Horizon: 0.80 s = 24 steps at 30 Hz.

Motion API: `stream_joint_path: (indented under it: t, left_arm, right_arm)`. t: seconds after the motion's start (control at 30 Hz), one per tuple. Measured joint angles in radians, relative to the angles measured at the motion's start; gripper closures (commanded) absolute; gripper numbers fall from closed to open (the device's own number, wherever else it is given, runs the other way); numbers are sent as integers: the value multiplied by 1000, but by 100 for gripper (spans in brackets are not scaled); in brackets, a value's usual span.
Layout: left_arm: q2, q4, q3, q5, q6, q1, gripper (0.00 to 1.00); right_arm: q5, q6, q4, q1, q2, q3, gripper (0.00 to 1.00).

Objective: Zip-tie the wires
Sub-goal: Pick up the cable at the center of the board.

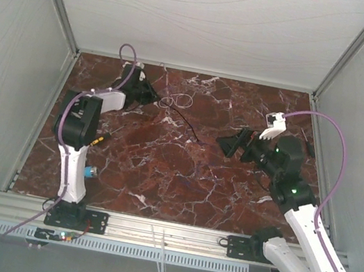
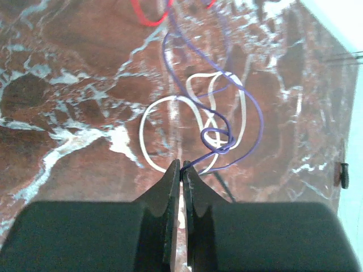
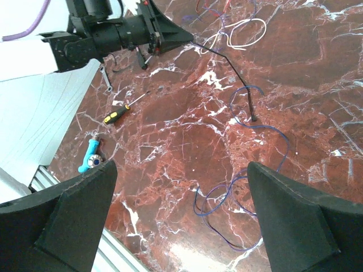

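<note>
The wires [image 2: 218, 122] are thin white and purple loops lying on the marble just past my left gripper [image 2: 182, 166]. The gripper is shut, with a purple strand pinched at its tips. In the top view the wires [image 1: 180, 100] lie at the far left-centre, right of the left gripper [image 1: 152, 95]. A thin black zip tie [image 3: 233, 68] runs from the left gripper's tips across the table [image 1: 187, 124]. My right gripper [image 3: 181, 170] is wide open and empty, hovering over another loose blue-purple wire loop [image 3: 227, 195]. In the top view the right gripper [image 1: 230, 144] is right of centre.
A red wire [image 2: 146, 18] lies beyond the loops. A yellow-and-black screwdriver [image 3: 116, 116], a cyan tool [image 3: 91, 160] and a small metal wrench [image 3: 105, 79] lie on the left side. White walls enclose the marble table [image 1: 180, 185]; an aluminium rail [image 1: 151, 229] runs along the front.
</note>
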Motion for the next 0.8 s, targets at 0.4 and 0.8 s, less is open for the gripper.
stream_joint_path:
  t: [0.4,0.8]
  left_arm:
    - [-248,-201,85,-48,78,-18,100]
    - [-330,-454,359,-608,471,-275,100]
  right_arm:
    - [29,7,-34,0,-82,-6,4]
    - [37,22,-13,2,-36,-6,8]
